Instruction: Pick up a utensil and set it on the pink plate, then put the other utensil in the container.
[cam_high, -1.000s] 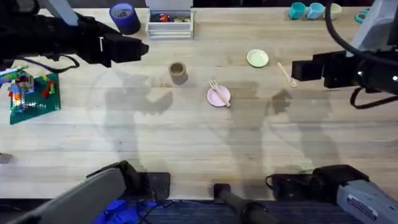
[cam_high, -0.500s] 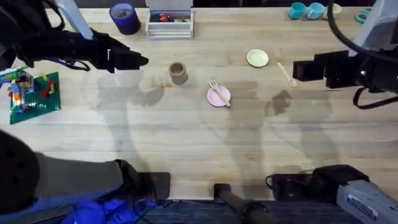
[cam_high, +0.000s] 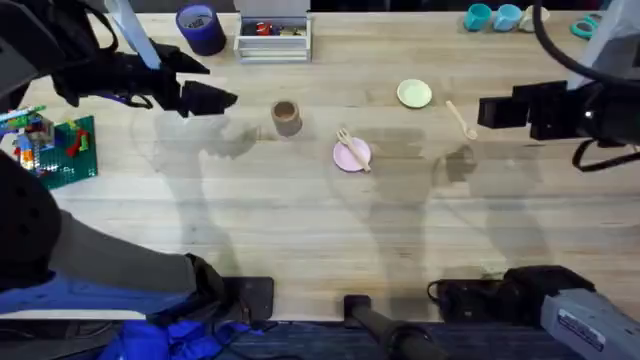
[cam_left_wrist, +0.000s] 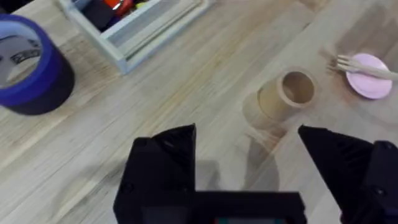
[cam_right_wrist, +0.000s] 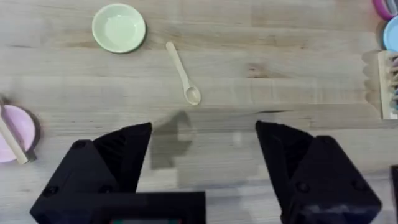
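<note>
The fork (cam_high: 352, 149) already lies on the pink plate (cam_high: 351, 156) mid-frame. The spoon (cam_high: 461, 118), upper right, lies flat beside the wide-open right gripper (cam_high: 482, 111); its thin handle could slip. The left gripper (cam_high: 232, 99) is open too, near the cup (cam_high: 286, 117).

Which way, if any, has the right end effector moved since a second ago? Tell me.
Yes. The right end effector has shifted slightly away from the wooden spoon, toward the table's right edge.

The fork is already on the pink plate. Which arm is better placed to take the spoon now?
The right arm, most likely. Its open claw hovers to the right of the spoon, which lies free on the table. The left claw is beyond the brown container, far across.
</note>
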